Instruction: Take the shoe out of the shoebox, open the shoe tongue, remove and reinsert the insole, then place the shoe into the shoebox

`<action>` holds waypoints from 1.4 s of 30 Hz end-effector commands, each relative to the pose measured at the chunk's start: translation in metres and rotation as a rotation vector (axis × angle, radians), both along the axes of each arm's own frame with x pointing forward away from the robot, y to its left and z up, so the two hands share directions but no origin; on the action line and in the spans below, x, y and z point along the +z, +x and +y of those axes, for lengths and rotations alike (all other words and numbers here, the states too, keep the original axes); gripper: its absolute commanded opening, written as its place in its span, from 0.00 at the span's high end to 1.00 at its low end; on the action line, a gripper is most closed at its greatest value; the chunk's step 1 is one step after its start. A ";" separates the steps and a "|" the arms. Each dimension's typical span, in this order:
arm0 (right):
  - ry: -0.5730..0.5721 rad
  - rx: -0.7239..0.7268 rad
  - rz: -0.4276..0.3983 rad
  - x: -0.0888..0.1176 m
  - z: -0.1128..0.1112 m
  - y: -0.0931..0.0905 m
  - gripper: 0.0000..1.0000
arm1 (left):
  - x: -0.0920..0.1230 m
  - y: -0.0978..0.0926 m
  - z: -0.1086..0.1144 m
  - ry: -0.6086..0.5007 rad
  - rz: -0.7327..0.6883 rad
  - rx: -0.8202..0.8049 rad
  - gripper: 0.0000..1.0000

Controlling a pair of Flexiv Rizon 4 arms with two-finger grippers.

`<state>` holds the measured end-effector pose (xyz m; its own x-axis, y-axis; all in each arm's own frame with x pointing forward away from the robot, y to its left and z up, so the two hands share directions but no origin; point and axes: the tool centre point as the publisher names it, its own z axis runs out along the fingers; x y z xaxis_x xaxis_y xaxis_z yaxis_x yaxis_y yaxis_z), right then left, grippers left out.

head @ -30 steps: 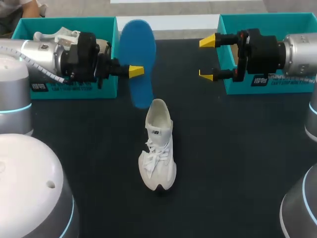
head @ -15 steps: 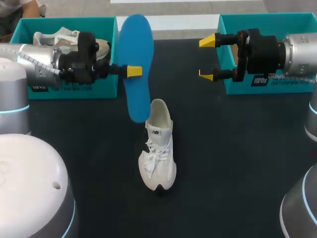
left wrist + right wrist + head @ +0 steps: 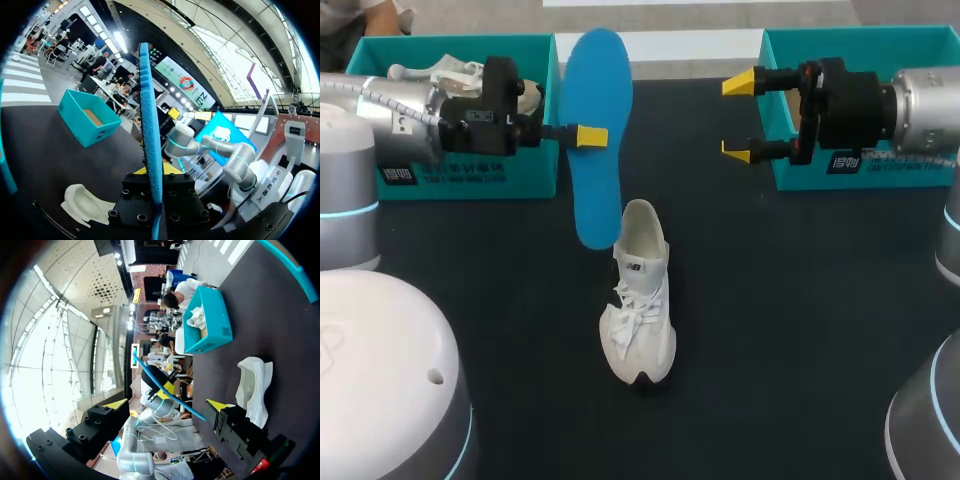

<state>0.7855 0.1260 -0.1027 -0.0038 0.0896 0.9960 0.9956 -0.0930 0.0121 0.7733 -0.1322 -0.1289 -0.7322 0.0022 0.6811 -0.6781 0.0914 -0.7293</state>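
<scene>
Left pincer [image 3: 588, 137] is clenched on the blue insole [image 3: 597, 190], held tilted, broad face up, just left of the white shoe's [image 3: 640, 310] heel. That shoe stands mid-surface [image 3: 800, 300]. Right pincer [image 3: 739, 118] hangs released, far right.

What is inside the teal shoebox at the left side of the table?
A white shoe lies in the left shoebox, and only part of it shows. The left arm covers most of the inside in the head view, so anything else in there cannot be seen.

table [image 3: 800, 330]: black top, pretty plain
left box [image 3: 530, 175]: teal, sitting at the table's far left
spare shoe [image 3: 445, 72]: white, lying inside that left box
</scene>
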 end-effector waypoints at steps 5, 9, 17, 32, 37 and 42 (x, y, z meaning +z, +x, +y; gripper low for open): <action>0.000 -0.001 0.001 -0.001 0.002 0.001 0.00 | -0.005 -0.007 0.002 -0.069 0.232 0.040 1.00; 0.000 -0.001 0.001 -0.001 0.002 0.001 0.00 | -0.003 -0.007 0.002 -0.058 0.369 0.020 1.00; -0.260 -0.117 -0.016 0.013 0.016 -0.018 0.00 | -0.009 -0.002 0.004 -0.091 0.609 0.012 1.00; -0.663 -0.068 -0.051 0.036 0.068 -0.030 0.00 | -0.014 0.005 -0.004 -0.058 0.652 0.011 1.00; -0.692 -0.086 -0.044 0.037 0.071 -0.031 0.00 | -0.020 0.006 -0.008 -0.065 0.667 0.018 1.00; -0.692 -0.086 -0.044 0.037 0.071 -0.031 0.00 | -0.022 0.005 -0.012 -0.087 0.695 0.020 1.00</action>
